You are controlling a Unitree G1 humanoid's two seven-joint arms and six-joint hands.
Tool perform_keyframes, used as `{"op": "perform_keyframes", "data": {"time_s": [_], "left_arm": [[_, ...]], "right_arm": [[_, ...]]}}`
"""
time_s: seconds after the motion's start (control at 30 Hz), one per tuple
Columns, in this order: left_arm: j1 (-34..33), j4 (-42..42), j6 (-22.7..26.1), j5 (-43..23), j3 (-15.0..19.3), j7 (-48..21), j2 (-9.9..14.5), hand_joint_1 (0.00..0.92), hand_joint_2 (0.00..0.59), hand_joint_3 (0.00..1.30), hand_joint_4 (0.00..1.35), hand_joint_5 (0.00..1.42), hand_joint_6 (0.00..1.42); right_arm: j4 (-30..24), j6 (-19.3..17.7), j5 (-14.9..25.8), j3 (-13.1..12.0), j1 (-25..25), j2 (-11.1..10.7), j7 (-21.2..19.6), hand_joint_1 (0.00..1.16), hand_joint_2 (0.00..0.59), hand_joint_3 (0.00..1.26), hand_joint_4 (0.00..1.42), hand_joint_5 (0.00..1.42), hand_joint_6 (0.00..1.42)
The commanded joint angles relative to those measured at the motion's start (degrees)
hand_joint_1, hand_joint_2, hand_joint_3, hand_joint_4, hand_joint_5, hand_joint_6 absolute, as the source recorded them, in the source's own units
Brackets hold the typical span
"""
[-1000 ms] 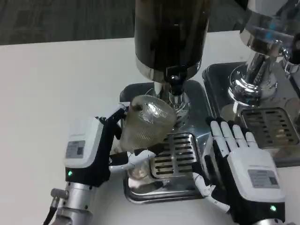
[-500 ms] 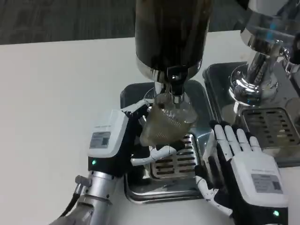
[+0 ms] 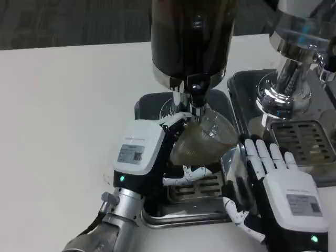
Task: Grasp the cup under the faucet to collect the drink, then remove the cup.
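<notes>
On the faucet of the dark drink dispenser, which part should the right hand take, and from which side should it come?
Probably the small black tap lever at the front of the dark dispenser, just above the spout. It sticks out toward the robot, so approach from the front right, above the ribbed clear cup that the left hand holds tilted under it. The right hand waits open alongside.

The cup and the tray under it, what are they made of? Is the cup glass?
The cup looks like clear plastic or glass: you can see through it, and its side has fine ribs. The picture can't settle which. The left hand holds it tilted under the faucet. The drip tray looks like polished metal: it is silvery, mirrors the light, and has a slotted grille.
</notes>
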Motion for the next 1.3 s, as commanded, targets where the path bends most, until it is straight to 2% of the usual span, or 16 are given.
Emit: {"op": "perform_keyframes", "data": {"time_s": [0.03,0.17,0.27,0.4,0.57,0.9,1.0,1.13,1.3], "left_arm": [[-0.36,0.88,0.27,-0.16,-0.54,0.27,-0.03,0.503,0.067,0.58,0.72,0.97,1.10],[1.11,0.59,0.03,-0.64,-0.83,1.00,0.75,0.512,0.057,0.58,0.72,0.97,1.10],[2.17,0.39,0.03,-0.61,-1.24,1.34,1.12,0.515,0.041,0.54,0.68,0.95,1.09],[2.93,-0.04,0.06,-0.45,-1.84,1.58,1.53,0.454,0.036,0.48,0.60,0.89,1.00],[3.25,-0.75,1.44,-0.08,-2.09,2.18,1.78,0.336,0.036,0.36,0.45,0.76,0.87],[3.55,-1.39,3.65,-1.63,-0.81,1.08,1.63,0.277,0.043,0.26,0.33,0.68,0.76],[3.75,-2.25,3.15,-1.83,-0.49,1.32,1.86,0.219,0.048,0.23,0.29,0.63,0.71],[5.06,-4.80,1.34,-3.28,0.97,0.69,3.00,0.017,0.026,0.20,0.25,0.60,0.64],[7.90,-9.13,-2.11,-6.02,3.53,-1.58,5.91,0.000,0.000,0.14,0.18,0.56,0.57]], "right_arm": [[-0.88,0.05,0.20,-0.12,-0.01,0.24,0.31,0.31,0.442,0.00,0.00,0.00,0.00],[-0.66,-0.10,0.41,-0.16,-0.05,0.22,0.28,0.31,0.442,0.00,0.00,0.00,0.00],[-0.42,-0.36,0.74,-0.25,-0.31,0.07,0.44,0.31,0.442,0.00,0.00,0.00,0.00],[-0.11,-0.69,1.00,-0.07,-0.77,-0.16,0.76,0.31,0.442,0.00,0.00,0.00,0.00],[0.11,-0.93,1.44,-0.30,-0.88,-0.28,0.85,0.30,0.445,0.00,0.00,0.00,0.00],[0.43,-0.98,2.09,-0.48,-1.27,-0.50,0.81,0.29,0.449,0.00,0.00,0.00,0.00],[0.43,-0.92,2.38,-0.55,-1.17,-0.54,0.70,0.29,0.449,0.00,0.00,0.00,0.00],[0.32,-0.79,2.44,-0.81,-0.89,-0.53,0.40,0.29,0.449,0.00,0.00,0.00,0.00],[0.39,-0.47,2.57,-1.46,-0.86,-0.31,0.16,0.28,0.449,0.00,0.00,0.00,0.00]]}}
